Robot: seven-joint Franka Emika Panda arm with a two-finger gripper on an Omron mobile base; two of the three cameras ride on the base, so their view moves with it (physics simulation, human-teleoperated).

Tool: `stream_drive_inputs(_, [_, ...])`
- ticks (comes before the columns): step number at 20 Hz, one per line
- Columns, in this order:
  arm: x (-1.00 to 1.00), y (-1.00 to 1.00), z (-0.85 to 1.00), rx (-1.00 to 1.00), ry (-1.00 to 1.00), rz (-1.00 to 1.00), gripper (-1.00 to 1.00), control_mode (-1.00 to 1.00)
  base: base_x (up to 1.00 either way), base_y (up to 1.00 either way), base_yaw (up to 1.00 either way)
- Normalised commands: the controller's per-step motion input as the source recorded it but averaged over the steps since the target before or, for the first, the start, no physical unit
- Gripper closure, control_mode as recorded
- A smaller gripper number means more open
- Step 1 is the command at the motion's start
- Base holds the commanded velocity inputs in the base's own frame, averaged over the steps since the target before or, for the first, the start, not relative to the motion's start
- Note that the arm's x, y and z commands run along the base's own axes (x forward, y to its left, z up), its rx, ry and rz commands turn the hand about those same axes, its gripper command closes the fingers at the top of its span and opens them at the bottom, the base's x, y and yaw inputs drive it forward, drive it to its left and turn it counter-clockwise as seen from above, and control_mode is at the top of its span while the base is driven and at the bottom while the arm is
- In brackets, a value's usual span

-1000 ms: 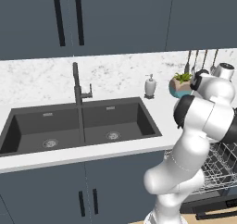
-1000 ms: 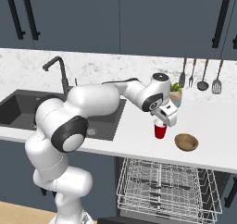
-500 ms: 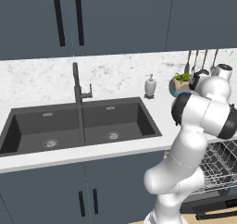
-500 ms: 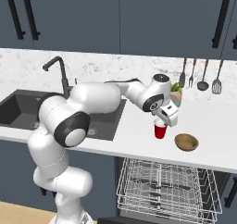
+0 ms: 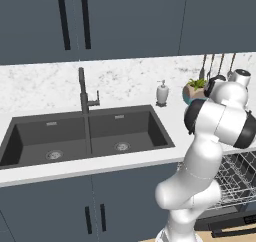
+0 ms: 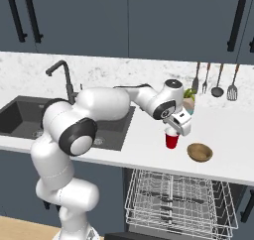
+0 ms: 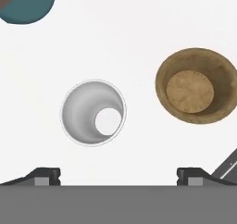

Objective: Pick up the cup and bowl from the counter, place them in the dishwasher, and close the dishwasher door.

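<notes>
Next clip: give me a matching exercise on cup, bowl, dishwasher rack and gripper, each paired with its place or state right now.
Things:
1. cup
2. bowl
3. rack
4. gripper

Places or states:
A. pulled out below the counter
B. open, above the cup
C. upright on the counter, under the hand
D. on the counter beside the cup, apart from it

Pairs: 1-C, 2-D, 3-A, 4-B

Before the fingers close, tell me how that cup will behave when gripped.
The cup is an upright, open, thin-walled cylinder, red outside, so it is probably light and may flex if squeezed hard. Its smooth sides could slip. Standing free of the bowl, it might tip if one finger touches first.
</notes>
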Motion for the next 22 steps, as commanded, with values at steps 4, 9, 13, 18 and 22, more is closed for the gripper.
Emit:
stream_drive_inputs(4, [0.09,-0.03,-0.09,0.0,0.0,0.0,-1.0,-1.0,0.0,0.0,0.0])
stream_drive_inputs(9, [0.16,-0.11,-0.05,0.0,0.01,0.0,-1.0,-1.0,0.0,0.0,0.0])
stream_drive_inputs(13, [0.08,-0.06,-0.09,0.0,0.05,0.0,-1.0,-1.0,0.0,0.0,0.0])
stream_drive_inputs(18, [0.13,-0.09,-0.13,0.0,0.03,0.0,-1.0,-1.0,0.0,0.0,0.0])
stream_drive_inputs(22, [0.08,0.0,-0.2,0.0,0.0,0.0,-1.0,-1.0,0.0,0.0,0.0])
